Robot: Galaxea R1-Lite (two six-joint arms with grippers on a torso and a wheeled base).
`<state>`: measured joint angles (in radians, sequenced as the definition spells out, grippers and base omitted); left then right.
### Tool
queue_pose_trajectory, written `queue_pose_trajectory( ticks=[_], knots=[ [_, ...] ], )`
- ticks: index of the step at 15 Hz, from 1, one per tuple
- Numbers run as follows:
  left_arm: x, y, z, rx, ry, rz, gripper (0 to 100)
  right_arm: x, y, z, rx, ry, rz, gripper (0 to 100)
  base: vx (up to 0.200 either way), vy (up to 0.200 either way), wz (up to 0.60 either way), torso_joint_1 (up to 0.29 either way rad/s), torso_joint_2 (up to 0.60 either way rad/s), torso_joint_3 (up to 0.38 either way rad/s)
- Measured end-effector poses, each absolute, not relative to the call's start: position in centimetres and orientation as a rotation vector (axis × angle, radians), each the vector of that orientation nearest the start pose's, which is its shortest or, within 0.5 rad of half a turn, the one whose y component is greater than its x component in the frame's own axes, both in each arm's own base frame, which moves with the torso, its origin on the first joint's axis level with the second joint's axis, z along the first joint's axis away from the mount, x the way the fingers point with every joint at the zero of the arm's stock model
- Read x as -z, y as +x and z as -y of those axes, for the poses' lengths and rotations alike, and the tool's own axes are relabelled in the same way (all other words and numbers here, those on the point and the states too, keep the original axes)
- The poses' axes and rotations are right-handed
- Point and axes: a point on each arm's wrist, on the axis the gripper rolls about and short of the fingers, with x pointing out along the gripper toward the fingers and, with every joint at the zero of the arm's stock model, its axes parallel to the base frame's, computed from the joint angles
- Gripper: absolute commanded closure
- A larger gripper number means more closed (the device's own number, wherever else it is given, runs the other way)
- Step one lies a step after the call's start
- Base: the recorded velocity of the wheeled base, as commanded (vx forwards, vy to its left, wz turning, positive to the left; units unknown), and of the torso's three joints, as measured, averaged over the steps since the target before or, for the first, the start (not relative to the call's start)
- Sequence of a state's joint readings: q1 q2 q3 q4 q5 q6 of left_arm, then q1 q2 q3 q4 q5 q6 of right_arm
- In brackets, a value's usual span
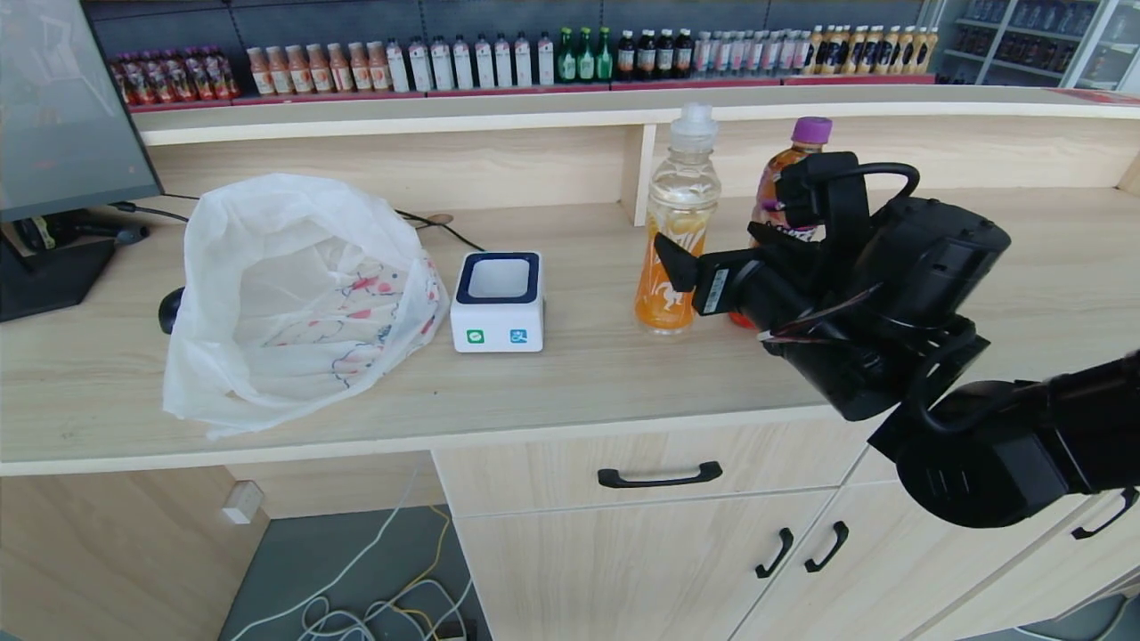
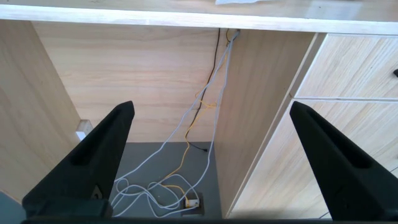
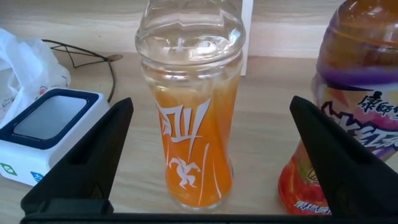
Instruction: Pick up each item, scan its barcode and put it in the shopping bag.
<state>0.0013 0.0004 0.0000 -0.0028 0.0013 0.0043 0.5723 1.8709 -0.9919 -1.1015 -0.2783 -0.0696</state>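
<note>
An orange drink bottle with a white cap [image 1: 679,223] [image 3: 194,118] stands upright on the wooden counter. A second bottle with a purple cap [image 1: 793,169] [image 3: 354,106] stands just beside it, partly behind my right arm. My right gripper [image 1: 690,267] [image 3: 208,162] is open, level with the orange bottle's lower half and just short of it, its fingers wide to either side. The white scanner box [image 1: 497,301] [image 3: 43,134] sits between the bottles and the open white shopping bag [image 1: 298,294]. My left gripper [image 2: 211,155] hangs open below the counter, facing floor cables.
A monitor on a black stand [image 1: 53,169] occupies the counter's far left, with a black mouse [image 1: 169,310] beside the bag. A raised wooden shelf [image 1: 570,116] runs behind the counter, with rows of bottles beyond. Drawers and cabinet doors [image 1: 659,476] lie below the counter edge.
</note>
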Motion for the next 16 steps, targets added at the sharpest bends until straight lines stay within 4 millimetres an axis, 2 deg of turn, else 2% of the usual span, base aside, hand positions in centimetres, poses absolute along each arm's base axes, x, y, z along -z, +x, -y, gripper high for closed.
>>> queue_pose_trajectory(
  ticks=[8,16],
  knots=[
    [-7.6,-2.3,0.0,-0.003,0.004,0.002,0,-22.4,32.4,-19.9,-0.286,0.032,0.242,0,0.0,0.0,0.0,0.0,0.0,0.0],
    [-7.6,-2.3,0.0,-0.002,0.004,0.001,0,-21.8,34.2,-20.0,-0.265,0.029,0.242,0,0.0,0.0,0.0,0.0,0.0,0.0]
  ],
)
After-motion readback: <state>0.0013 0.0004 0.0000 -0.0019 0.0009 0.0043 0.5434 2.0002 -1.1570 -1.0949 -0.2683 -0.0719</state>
